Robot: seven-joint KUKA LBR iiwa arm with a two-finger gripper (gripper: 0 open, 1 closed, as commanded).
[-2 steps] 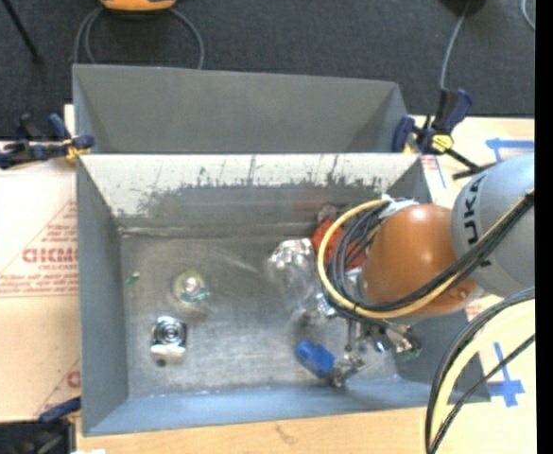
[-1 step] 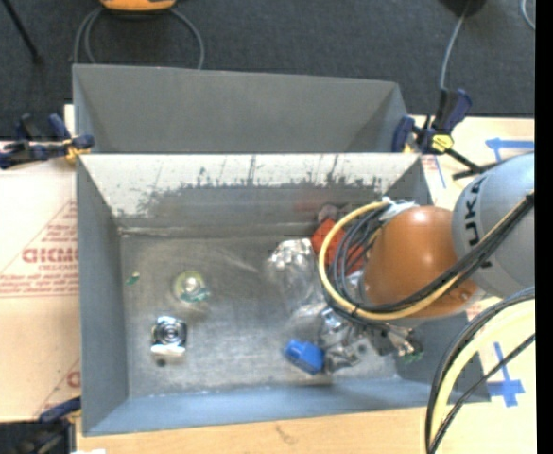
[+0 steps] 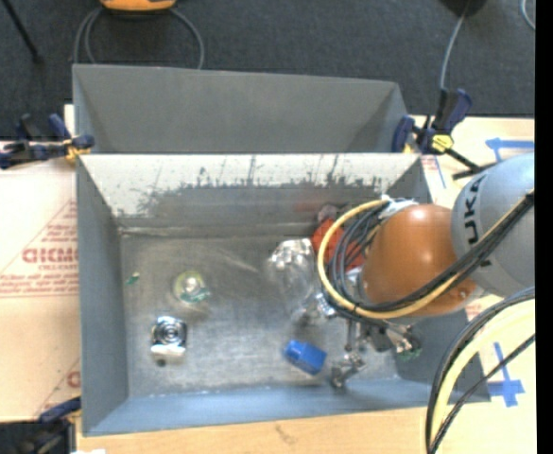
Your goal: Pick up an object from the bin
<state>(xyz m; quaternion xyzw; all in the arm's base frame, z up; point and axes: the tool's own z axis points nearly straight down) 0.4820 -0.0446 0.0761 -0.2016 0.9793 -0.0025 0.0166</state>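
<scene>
1. The arm (image 3: pixel 503 216) reaches in from the right and hangs low over the front right corner of the grey bin (image 3: pixel 98 301). Its orange cover (image 3: pixel 413 258) is ringed by yellow and black cables (image 3: pixel 325 258).
2. The hand (image 3: pixel 344 372) sits down near the bin floor, close to the front wall. Whether it is clenched or released cannot be told from this angle.
3. A small blue block (image 3: pixel 304 355) lies on the floor just beside the hand, to its left in the view. Whether the two touch cannot be told.
4. A crumpled clear wrapper (image 3: pixel 290 263) lies behind the block, next to the cover. A red thing (image 3: pixel 325 227) shows partly from behind the cover, near the back wall.
5. Well apart, on the left of the floor, rest a clear ball (image 3: pixel 189 287) with green inside and, nearer the front, a shiny metal piece (image 3: pixel 169 337).
</scene>
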